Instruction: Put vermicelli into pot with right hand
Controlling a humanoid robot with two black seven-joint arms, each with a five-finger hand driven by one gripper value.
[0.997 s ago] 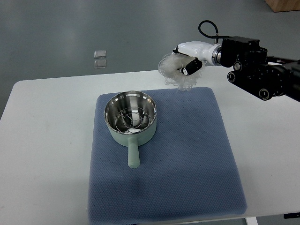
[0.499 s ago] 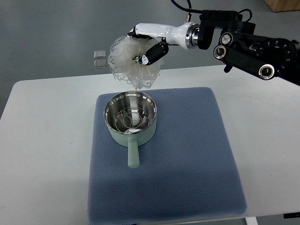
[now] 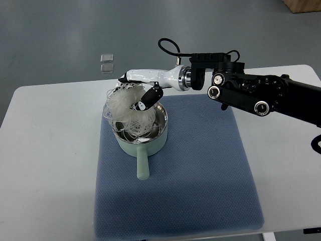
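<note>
Right hand: seen over the far-left part of the pot, at the end of an arm entering from the picture's right edge; its white fingers are curled around the vermicelli, and a dark-tipped finger is pressed into the bundle from the near side.
Right arm: a black jointed forearm is stretched across the far part of the bench, with a white wrist section leading into the hand.
Vermicelli: a loose, translucent white tangle is held in the right hand; its lower strands are seen hanging into the bowl of the pot, while some loops spill over the far-left rim.
Pot: a pale green saucepan with a shiny steel interior is stood upright on the mat, its handle pointing toward the near edge of the bench; much of its inside is hidden by the vermicelli.
Pot handle: short, pale green, laid flat above the mat.
Mat: a blue textured pad is spread over the middle of the bench, under the pot.
Bench: white, with rounded far corners.
Floor: grey; two small clear squares are seen on it beyond the bench.
Left hand: not seen anywhere.
</note>
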